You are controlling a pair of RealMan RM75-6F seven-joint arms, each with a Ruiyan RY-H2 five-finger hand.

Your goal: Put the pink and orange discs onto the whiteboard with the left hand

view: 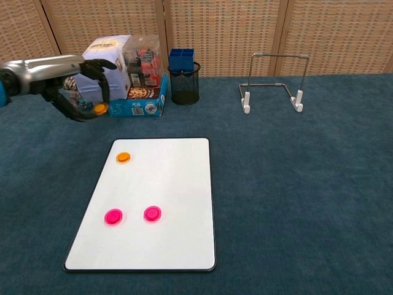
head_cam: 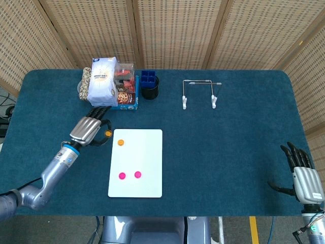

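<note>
The left hand (head_cam: 90,128) pinches a small orange disc (head_cam: 107,133) by its edge — probably light, stiff and smooth — just off the upper left corner of the whiteboard (head_cam: 147,157), while the right hand (head_cam: 302,175) rests with its fingers apart.

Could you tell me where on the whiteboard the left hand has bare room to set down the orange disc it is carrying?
The left hand holds an orange disc. The whiteboard is bare along its right half and below the two pink discs. Its upper left corner is taken by the placed orange disc.
</note>
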